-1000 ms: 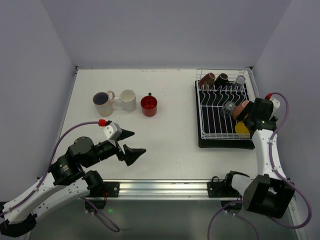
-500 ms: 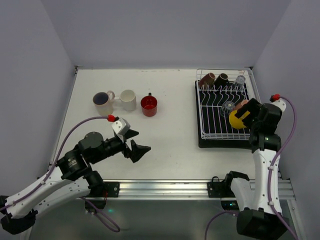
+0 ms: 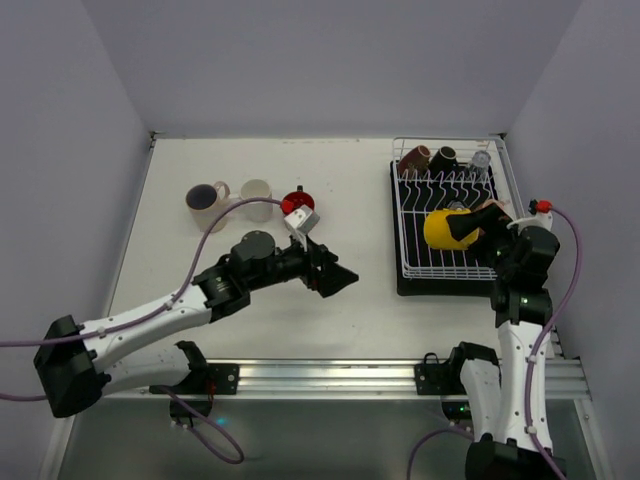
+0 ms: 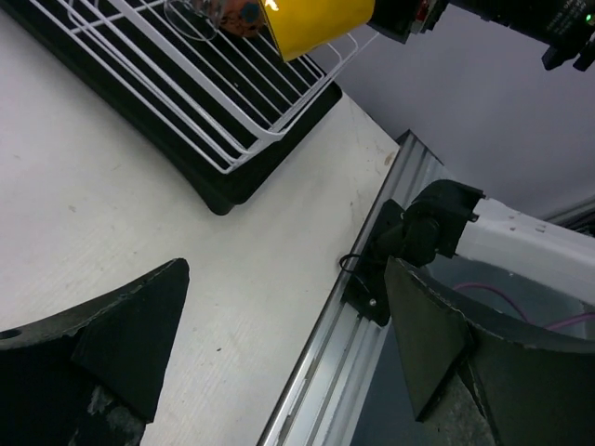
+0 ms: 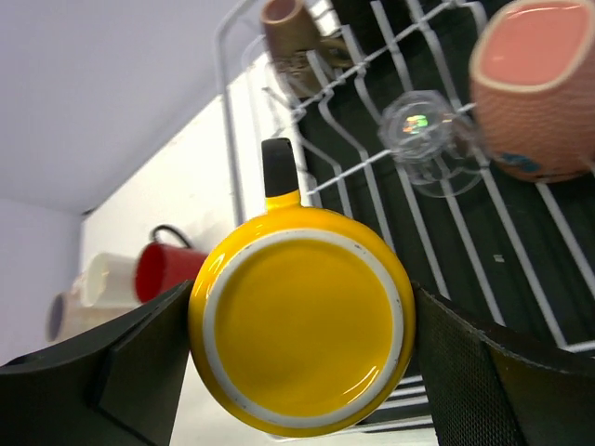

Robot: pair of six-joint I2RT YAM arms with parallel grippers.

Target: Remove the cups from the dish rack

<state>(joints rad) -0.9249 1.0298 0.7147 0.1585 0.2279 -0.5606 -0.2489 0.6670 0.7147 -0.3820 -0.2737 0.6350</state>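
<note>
My right gripper (image 3: 462,230) is shut on a yellow mug (image 3: 443,229) and holds it above the white wire dish rack (image 3: 420,255). In the right wrist view the mug's base (image 5: 302,330) faces the camera between my fingers, its black-tipped handle pointing up. A brown mug (image 3: 415,157), a black mug (image 3: 443,156), a clear glass (image 3: 481,160) and a pink mug (image 5: 535,88) stay in the rack, with another glass (image 5: 423,130) beside the pink mug. My left gripper (image 3: 335,280) is open and empty over the table, left of the rack.
A pale mug with purple inside (image 3: 205,203), a white mug (image 3: 257,197) and a red mug (image 3: 296,203) stand in a row on the table at the left. The rack sits on a black tray (image 4: 232,190). The table's metal front rail (image 4: 344,353) runs below my left gripper.
My right gripper has lifted the yellow mug off the rack's near right corner and carried it up and left. My left arm has swung right toward the rack.
</note>
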